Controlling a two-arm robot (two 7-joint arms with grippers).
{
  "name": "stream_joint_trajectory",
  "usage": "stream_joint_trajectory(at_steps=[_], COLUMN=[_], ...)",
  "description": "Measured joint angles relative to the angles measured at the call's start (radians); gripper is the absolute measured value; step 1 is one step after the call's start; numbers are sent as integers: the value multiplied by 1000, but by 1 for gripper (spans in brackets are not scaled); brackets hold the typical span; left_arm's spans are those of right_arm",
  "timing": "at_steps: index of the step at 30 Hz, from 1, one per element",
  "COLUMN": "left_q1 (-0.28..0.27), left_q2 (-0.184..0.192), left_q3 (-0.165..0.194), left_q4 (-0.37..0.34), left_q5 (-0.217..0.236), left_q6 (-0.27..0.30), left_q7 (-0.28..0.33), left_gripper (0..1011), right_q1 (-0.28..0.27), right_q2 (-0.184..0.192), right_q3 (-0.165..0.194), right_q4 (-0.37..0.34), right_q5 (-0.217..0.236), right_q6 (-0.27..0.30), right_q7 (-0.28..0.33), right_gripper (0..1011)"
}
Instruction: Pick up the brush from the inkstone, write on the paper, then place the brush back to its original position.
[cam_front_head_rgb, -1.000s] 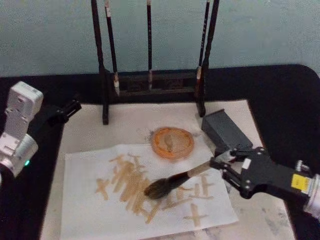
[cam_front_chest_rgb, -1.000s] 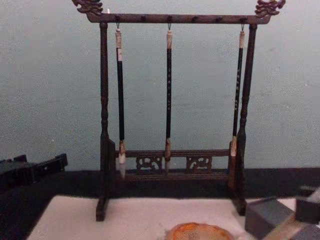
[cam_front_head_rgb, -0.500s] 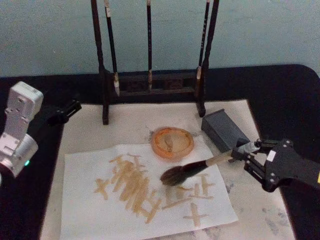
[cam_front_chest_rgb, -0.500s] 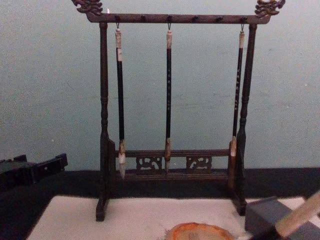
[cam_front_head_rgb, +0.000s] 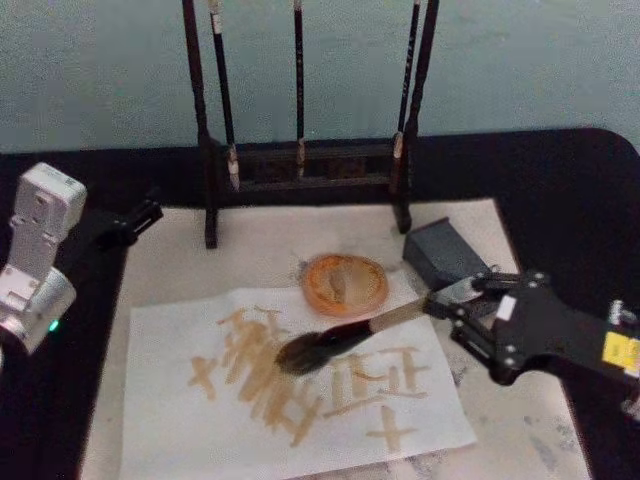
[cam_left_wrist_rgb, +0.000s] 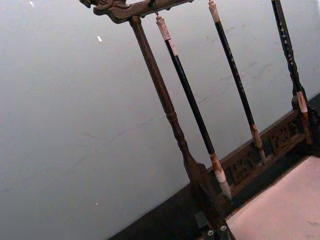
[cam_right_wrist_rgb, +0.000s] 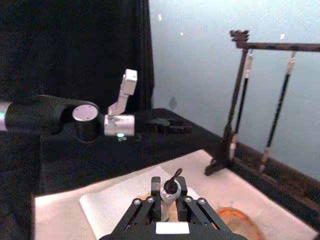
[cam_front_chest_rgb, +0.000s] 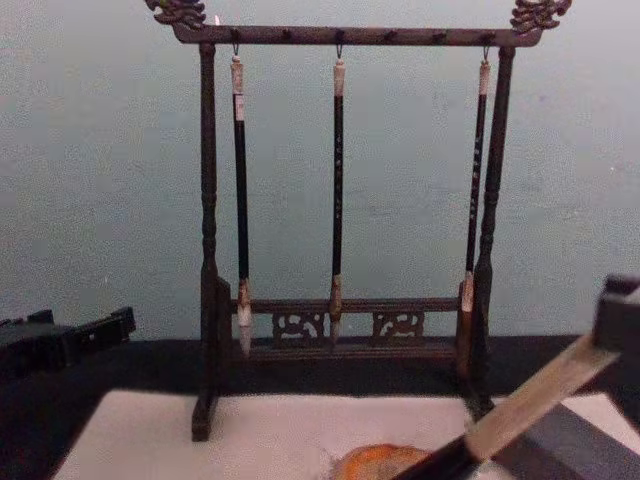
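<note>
Calligraphy demo bench: carved brush rack (cam_front_chest_rgb: 290, 307), black cloth (cam_front_head_rgb: 570, 190), plain teal wall (cam_front_chest_rgb: 100, 180) behind.

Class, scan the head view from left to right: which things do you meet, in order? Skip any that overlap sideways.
left gripper → dish → grey block. The brush and the right gripper holding it overlap these, so they are left out.

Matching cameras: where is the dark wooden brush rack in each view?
Head view: dark wooden brush rack, top centre.
Chest view: rack, centre, full height.
Left wrist view: rack, close up, slanting.
Right wrist view: rack, distant, beyond the round orange dish.
Shared landmark: cream mat under its feet.
</note>
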Motion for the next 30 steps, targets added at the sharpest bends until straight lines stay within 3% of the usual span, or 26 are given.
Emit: stream_joint_trajectory(at_steps=[8, 15, 30], left_q1=[0, 0, 0], left_q2=[0, 0, 0], left_q3=[0, 0, 0], left_q4=[0, 0, 0], left_q5=[0, 0, 0], left_q6=[0, 0, 0], left_q7=[0, 0, 0], left_gripper=[1002, 1002, 1002], right_q1=[69, 96, 80], right_q2=[-19, -19, 4], right_q3=[-89, -130, -127], right_q4=[26, 49, 80], right_q5=[-11, -10, 27], right_q6=[45, 63, 47], right_q7=[19, 25, 22], right_gripper=[169, 168, 168])
